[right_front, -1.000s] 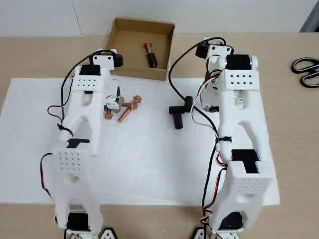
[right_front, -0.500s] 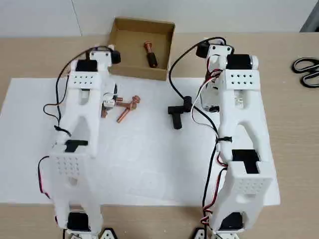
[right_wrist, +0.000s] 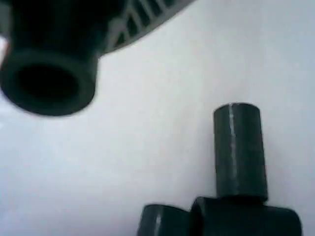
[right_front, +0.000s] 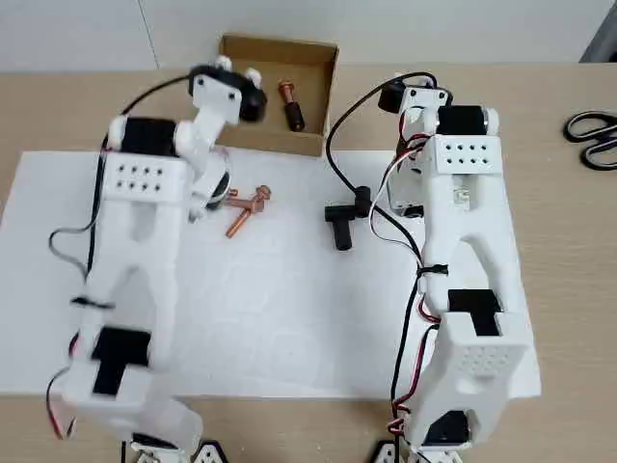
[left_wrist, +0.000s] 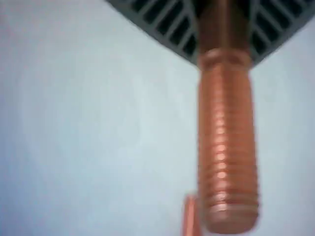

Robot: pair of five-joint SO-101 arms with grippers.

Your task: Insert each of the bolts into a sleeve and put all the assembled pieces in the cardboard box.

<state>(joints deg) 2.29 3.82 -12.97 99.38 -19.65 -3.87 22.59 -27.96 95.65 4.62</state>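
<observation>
Starting on the left: the left gripper (left_wrist: 222, 19) sits just in front of the box's (right_front: 275, 142) left corner, jaws clamped on a bolt (left_wrist: 227, 147), threaded end poking out free. A couple of loose bolts (right_front: 247, 204) lie on the sheet (right_front: 289, 318) right in front of the box. Inside the box, near its right wall, there's one finished piece (right_front: 291, 106), so I'd say the job is early on. Just past the box's right front corner, a small cluster of spare sleeves (right_front: 344, 214) sits on the sheet. Further right of the box, the right gripper (right_wrist: 64, 24) looks closed on a sleeve (right_wrist: 47, 82), open bore facing outward. Scissors (right_front: 593, 135) are way off to the box's right, not part of this. My read is we're at the mating step, with a bolt in one gripper and a sleeve in the other. The next move needs the two brought together in front of the box, the bolt tip lined up dead-on with the bore, then pushed in straight.
</observation>
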